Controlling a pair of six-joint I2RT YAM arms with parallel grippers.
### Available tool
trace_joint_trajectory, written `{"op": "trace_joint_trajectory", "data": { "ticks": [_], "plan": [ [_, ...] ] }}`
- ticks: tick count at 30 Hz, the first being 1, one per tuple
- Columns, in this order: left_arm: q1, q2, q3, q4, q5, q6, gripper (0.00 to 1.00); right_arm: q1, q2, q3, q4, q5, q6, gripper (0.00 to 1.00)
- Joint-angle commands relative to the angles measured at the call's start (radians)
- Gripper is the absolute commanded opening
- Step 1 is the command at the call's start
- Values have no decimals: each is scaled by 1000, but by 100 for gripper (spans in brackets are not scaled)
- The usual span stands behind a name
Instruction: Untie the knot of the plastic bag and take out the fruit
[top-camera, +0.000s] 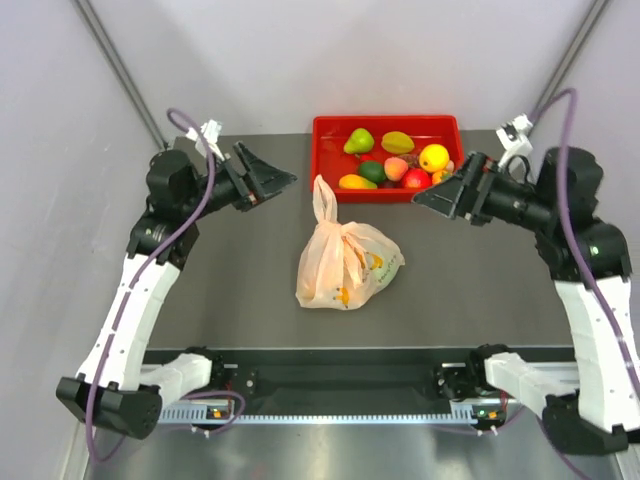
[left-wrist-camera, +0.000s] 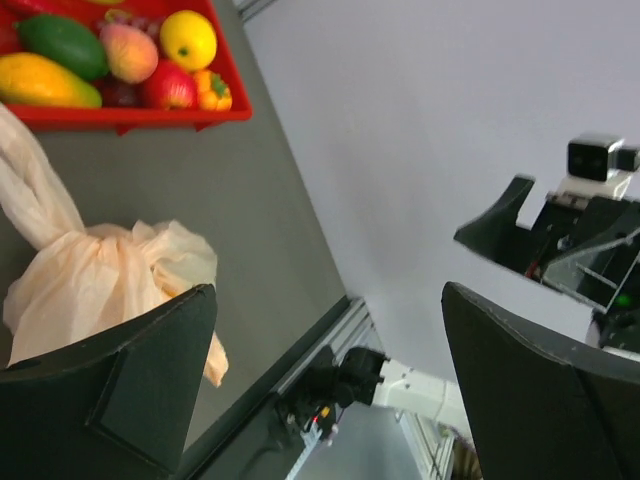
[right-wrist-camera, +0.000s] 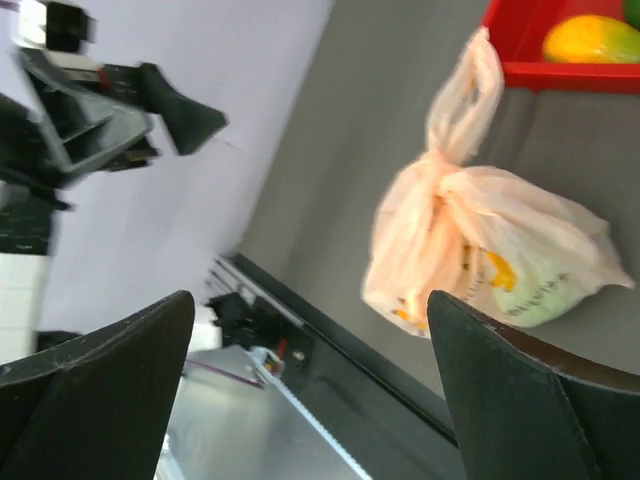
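The plastic bag (top-camera: 345, 265) lies in the middle of the table, tied shut, with one handle loop (top-camera: 323, 198) standing up. The knot (top-camera: 336, 233) sits at its top; it also shows in the left wrist view (left-wrist-camera: 88, 240) and the right wrist view (right-wrist-camera: 437, 168). A greenish shape (right-wrist-camera: 545, 298) shows through the bag's side; the rest of the fruit inside is hidden. My left gripper (top-camera: 280, 182) is open and empty, up and left of the bag. My right gripper (top-camera: 426, 196) is open and empty, up and right of it. Both hover above the table.
A red tray (top-camera: 385, 121) at the back holds several toy fruits (top-camera: 398, 160), just behind the bag's loop; its rim also shows in the left wrist view (left-wrist-camera: 130, 117). The table's front rail (top-camera: 340, 380) runs between the arm bases.
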Motion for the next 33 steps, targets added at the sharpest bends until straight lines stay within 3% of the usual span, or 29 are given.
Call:
{"op": "trace_joint_trajectory", "data": {
  "ticks": [1,3,4,6,7,10,13,22,33],
  "plan": [
    [-87,53,146,-373,-96,245,99,18,94,101,-114,-11,-260,100],
    [-209,83,215,-456,-247,328,99,109,166,150,-240,116,-343,100],
    [-251,111,231,-486,-292,339,99,165,196,200,-280,297,-406,100],
    [-352,136,260,-543,-422,354,99,321,288,239,-364,469,-432,100],
    [-372,154,269,-560,-461,357,99,357,316,280,-384,595,-443,100],
    [-388,177,295,-618,-567,396,99,412,365,290,-374,734,-458,100],
    [-392,202,343,-690,-638,437,99,443,396,273,-352,735,-487,100],
    [-445,182,191,-688,-652,462,96,566,509,86,-159,752,-526,100],
    [-458,229,110,-559,-659,486,95,563,762,174,-13,873,-560,93]
  ]
}}
